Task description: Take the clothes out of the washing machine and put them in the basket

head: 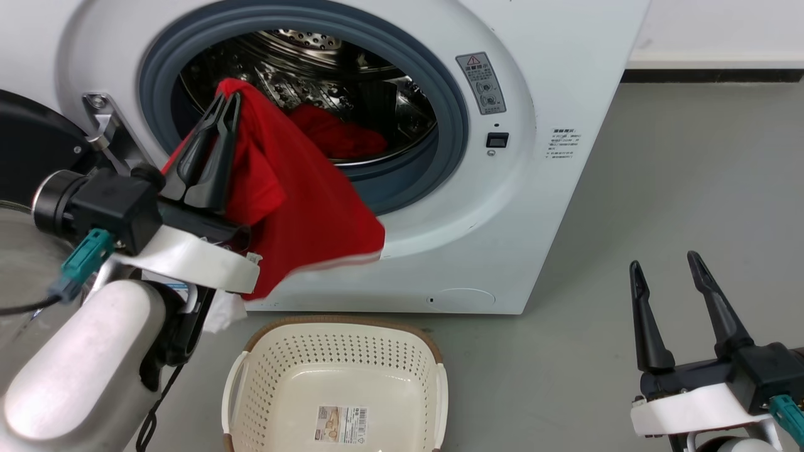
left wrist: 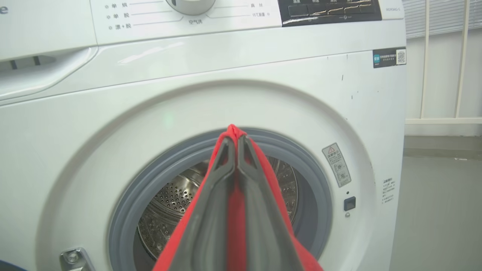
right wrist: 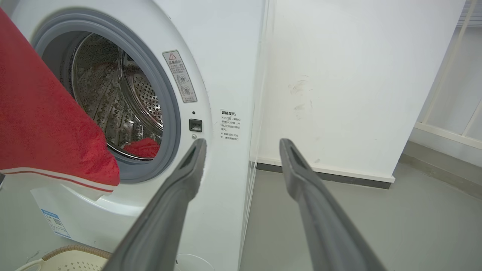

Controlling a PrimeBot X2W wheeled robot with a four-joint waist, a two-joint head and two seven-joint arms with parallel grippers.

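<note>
My left gripper (head: 227, 97) is shut on a red garment (head: 295, 201) that hangs in front of the washing machine (head: 502, 207) porthole, its white-striped hem dangling over the lower front panel. The left wrist view shows the fingers pinching the red cloth (left wrist: 235, 205) at their tips (left wrist: 234, 140). More red clothes (head: 336, 135) lie inside the steel drum. The cream basket (head: 433, 376) sits on the floor below the hanging garment, with nothing in it. My right gripper (head: 666, 263) stands open at the lower right, holding nothing. In the right wrist view the held garment (right wrist: 41, 128) hangs at left.
The black-rimmed door (head: 31, 144) is swung open at the left behind my left arm. Grey floor (head: 659, 201) stretches to the right of the machine, with a white wall (right wrist: 350, 82) and dark skirting beyond.
</note>
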